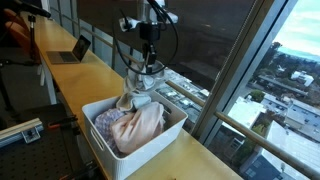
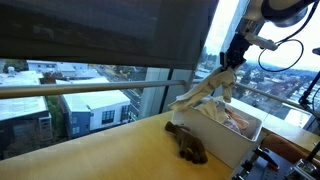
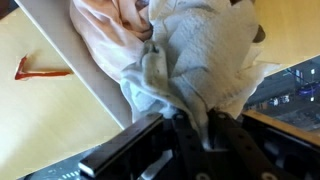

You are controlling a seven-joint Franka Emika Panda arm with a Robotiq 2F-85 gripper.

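The pale grey towel (image 2: pixel 205 92) hangs just above the white bin (image 1: pixel 150 150), looks soft, light and floppy, so a bunched fold is where I'd grab it, and the gripper (image 2: pixel 229 64) has its top pinched tight, arm pointing down over the pink cloth (image 1: pixel 140 128).

We see the gripper (image 1: pixel 147 62) above the white bin (image 1: pixel 101 146), gripping a pale cloth (image 1: pixel 133 92) that hangs over the pink clothes (image 1: pixel 140 128) in the bin. A laptop (image 1: pixel 72 50) sits well beyond the bin.
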